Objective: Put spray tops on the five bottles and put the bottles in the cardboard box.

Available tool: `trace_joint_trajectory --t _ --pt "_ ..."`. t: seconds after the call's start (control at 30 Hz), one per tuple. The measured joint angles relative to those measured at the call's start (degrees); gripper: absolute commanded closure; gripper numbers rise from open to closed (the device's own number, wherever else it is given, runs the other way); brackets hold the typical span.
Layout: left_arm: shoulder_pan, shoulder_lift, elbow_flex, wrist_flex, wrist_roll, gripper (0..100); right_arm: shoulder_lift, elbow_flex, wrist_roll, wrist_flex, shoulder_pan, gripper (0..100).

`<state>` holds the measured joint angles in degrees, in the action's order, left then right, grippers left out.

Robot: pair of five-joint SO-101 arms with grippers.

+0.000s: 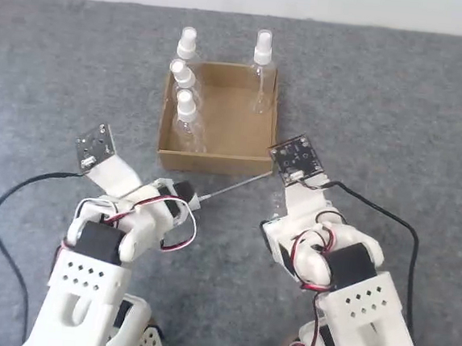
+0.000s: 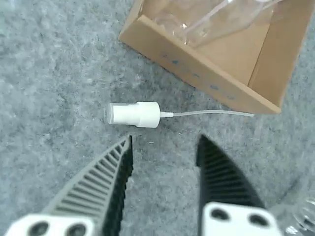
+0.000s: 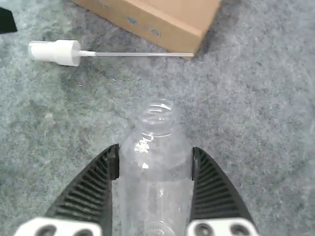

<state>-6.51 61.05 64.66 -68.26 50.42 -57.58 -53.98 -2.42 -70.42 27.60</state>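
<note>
A white spray top (image 2: 134,114) with a long thin tube lies flat on the grey carpet in front of the cardboard box (image 2: 206,78). My left gripper (image 2: 165,143) hangs open just short of it, with nothing between its fingers. My right gripper (image 3: 155,153) is shut on a clear bottle (image 3: 156,125) that is tipped toward the box with its neck bare. The same spray top (image 3: 55,51) lies beyond this bottle, its tube reaching to the box corner (image 3: 157,19). In the high view the spray top (image 1: 190,197) lies between the two arms. Several capped bottles (image 1: 186,108) stand in the box (image 1: 216,159).
Grey carpet covers the whole work surface, with open room left and right of the box. Cables (image 1: 19,195) trail beside both arms. A black fingertip of the other arm (image 3: 6,22) shows in the right wrist view.
</note>
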Motion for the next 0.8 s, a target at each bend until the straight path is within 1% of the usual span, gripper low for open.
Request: trace_joint_trajectory --t 0.13,0.5,0.53,0.63,0.7,0.8 --pt "0.0 -0.09 -0.18 0.0 0.26 85 0.0 0.0 0.0 0.0 -1.14 97.2" --pt "0.35 -0.53 -2.9 -0.18 0.44 85 0.0 0.0 0.0 0.0 -0.88 97.2" --pt "1.05 -1.14 -3.87 -0.53 0.44 86 0.0 0.0 0.0 0.0 -0.88 97.2" --pt "3.16 -4.84 -8.88 -2.37 0.44 92 0.0 0.0 0.0 0.0 -0.88 97.2" --pt "3.34 -8.88 -13.27 -5.01 0.7 95 0.0 0.0 0.0 0.0 -0.88 97.2" --pt "3.34 -16.0 -19.6 -8.7 2.37 94 0.0 0.0 0.0 0.0 -0.88 97.2"
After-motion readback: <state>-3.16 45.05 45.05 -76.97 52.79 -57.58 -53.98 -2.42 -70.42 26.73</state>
